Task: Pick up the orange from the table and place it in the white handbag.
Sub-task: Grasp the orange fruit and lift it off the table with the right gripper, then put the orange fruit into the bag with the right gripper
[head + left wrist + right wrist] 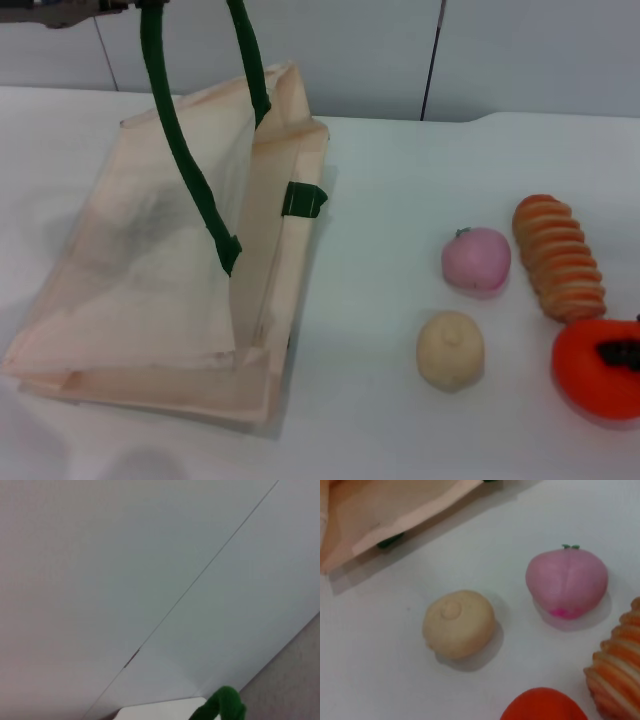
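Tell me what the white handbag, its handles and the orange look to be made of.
White handbag: thin cream fabric, matte, likely non-woven; it creases and looks slightly translucent.
Handles: dark green cord or rolled cloth, matte.
Orange: smooth, evenly bright surface, probably plastic or foam rather than real fruit.

It looks like a test lab: a plain white worktop point(380, 330), bare grey wall panels point(530, 60), and toy food point(476, 259).

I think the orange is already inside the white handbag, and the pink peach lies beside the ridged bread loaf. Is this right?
Not quite. The orange is not in the white handbag; the head view shows it on the table, near the bread loaf. The pink peach does lie beside the loaf.
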You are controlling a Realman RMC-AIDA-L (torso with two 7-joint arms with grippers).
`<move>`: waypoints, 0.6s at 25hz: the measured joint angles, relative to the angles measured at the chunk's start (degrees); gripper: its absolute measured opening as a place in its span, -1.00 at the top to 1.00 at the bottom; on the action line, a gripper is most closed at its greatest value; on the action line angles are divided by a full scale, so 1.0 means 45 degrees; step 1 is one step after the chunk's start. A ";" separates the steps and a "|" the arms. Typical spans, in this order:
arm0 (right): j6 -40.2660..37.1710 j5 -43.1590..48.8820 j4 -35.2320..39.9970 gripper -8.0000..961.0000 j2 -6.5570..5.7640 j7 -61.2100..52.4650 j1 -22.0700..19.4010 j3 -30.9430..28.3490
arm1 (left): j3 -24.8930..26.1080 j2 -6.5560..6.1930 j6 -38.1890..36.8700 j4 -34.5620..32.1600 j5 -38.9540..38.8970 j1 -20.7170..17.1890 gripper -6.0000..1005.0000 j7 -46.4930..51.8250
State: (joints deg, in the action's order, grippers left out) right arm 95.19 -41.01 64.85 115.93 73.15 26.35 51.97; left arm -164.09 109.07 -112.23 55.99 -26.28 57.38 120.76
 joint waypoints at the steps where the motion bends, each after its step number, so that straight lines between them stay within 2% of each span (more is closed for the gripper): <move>1: 0.0001 -0.0036 0.0002 0.58 -0.0004 0.0004 0.0010 -0.0027 | 0.0000 0.0000 0.0000 0.0000 0.0000 0.0001 0.75 0.0000; 15: 0.0544 -0.0801 0.0876 0.74 0.0003 0.0208 0.0022 -0.0156 | 0.0000 -0.0012 0.0000 -0.0136 -0.0141 0.0003 0.75 0.0000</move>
State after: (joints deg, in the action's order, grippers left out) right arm 97.64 -44.62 68.80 115.94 74.09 26.45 51.27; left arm -164.09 109.02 -112.23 55.38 -26.91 57.39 120.76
